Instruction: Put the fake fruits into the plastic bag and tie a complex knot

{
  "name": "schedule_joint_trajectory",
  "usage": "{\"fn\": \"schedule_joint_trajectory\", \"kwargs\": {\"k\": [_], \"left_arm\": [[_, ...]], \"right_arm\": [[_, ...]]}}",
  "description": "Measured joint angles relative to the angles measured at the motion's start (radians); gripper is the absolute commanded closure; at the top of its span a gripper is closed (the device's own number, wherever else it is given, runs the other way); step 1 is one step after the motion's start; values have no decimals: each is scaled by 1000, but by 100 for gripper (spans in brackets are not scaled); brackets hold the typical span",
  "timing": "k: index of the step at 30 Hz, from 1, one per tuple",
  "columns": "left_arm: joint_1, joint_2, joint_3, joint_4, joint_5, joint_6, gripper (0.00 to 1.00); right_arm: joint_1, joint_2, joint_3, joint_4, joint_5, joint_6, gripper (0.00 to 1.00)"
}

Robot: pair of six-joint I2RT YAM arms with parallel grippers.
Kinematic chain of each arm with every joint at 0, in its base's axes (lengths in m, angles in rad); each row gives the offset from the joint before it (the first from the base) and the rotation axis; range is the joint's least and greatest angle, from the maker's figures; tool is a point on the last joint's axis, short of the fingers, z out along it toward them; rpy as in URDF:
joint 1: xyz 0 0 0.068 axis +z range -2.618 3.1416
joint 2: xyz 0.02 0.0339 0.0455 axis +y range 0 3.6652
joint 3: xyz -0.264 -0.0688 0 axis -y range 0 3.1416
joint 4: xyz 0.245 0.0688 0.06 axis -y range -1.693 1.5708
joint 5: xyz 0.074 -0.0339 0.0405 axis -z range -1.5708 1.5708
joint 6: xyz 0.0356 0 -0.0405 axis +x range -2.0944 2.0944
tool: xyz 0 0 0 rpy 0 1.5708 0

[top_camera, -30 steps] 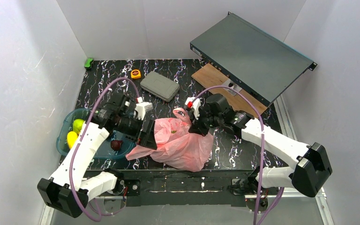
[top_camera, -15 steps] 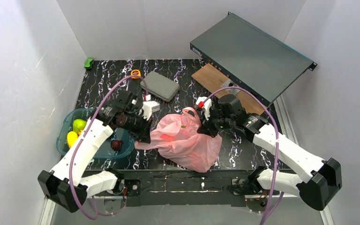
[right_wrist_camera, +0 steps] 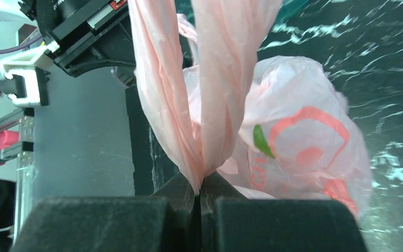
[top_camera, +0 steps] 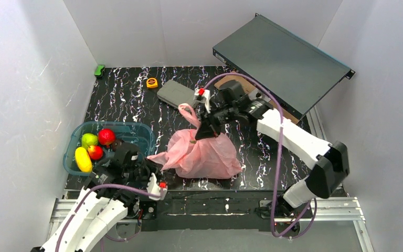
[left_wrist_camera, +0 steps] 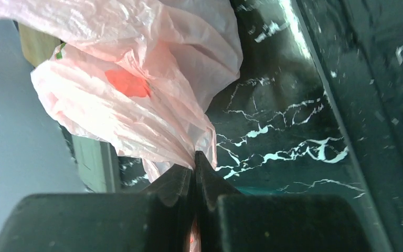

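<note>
The pink plastic bag (top_camera: 207,156) lies crumpled mid-table. My right gripper (top_camera: 203,130) is shut on its handle loop (top_camera: 189,112), held up off the table; the right wrist view shows both strands pinched at the gripper (right_wrist_camera: 200,185). My left gripper (top_camera: 152,164) is shut on the bag's left corner, with plastic bunched at its tips (left_wrist_camera: 194,158). Fake fruits sit in the teal tub (top_camera: 136,131): a yellow-green one (top_camera: 88,140), a red one (top_camera: 106,136), a red-orange one (top_camera: 95,152) and a yellow one (top_camera: 83,159). No knot is in view.
A grey case (top_camera: 174,94), a yellow tape measure (top_camera: 151,82) and a green toy car (top_camera: 99,70) lie toward the back. A large dark rack unit (top_camera: 280,60) leans at the back right. White walls close in both sides.
My left arm has turned, dipped a little and shut on the bag's left corner, uncovering the tub. My right gripper has carried the handle back and to the left.
</note>
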Motion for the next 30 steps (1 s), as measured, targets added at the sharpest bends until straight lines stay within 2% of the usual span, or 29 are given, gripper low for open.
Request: {"fn": "schedule_joint_trajectory", "kwargs": {"k": [2,4,12,13,14,15,16,17,18,20,21,22,24,25,27,30], "left_arm": [[-1,-72,-102,20,-3,140,100],[-1,-85,-141,24,-21,228,100],[1,-64,-159,61,-143,338,100],[2,-66,-202,84,-183,356,61],[5,-66,-211,86,-200,360,29],[12,-64,-206,79,-213,305,7],[18,-50,-153,50,-220,176,2],[20,-23,-82,41,-222,80,2],[22,113,186,-69,-212,-177,2],[63,332,506,-105,-156,-517,2],[138,416,613,-128,-105,-713,2],[217,463,650,-153,-74,-849,2],[501,612,700,-262,21,-1144,2],[529,632,701,-271,26,-1168,2],[670,731,678,-327,104,-1310,2],[835,845,549,-370,98,-1512,2]], "right_arm": [[27,53,3,-4,5,2,99],[57,112,1,-18,24,-13,99],[88,305,-143,-88,205,-165,99],[83,328,-155,-99,245,-190,99],[83,332,-155,-100,265,-203,99],[83,337,-155,-103,282,-214,99],[83,339,-155,-106,290,-216,99],[83,338,-155,-106,293,-215,99],[83,338,-155,-106,294,-214,99],[83,338,-155,-106,296,-211,99],[83,338,-155,-107,299,-209,99],[83,336,-155,-107,306,-204,99],[83,315,-170,-102,320,-196,99],[83,312,-172,-103,320,-195,99],[83,293,-189,-96,327,-189,99],[83,276,-195,-91,335,-182,99]]}}
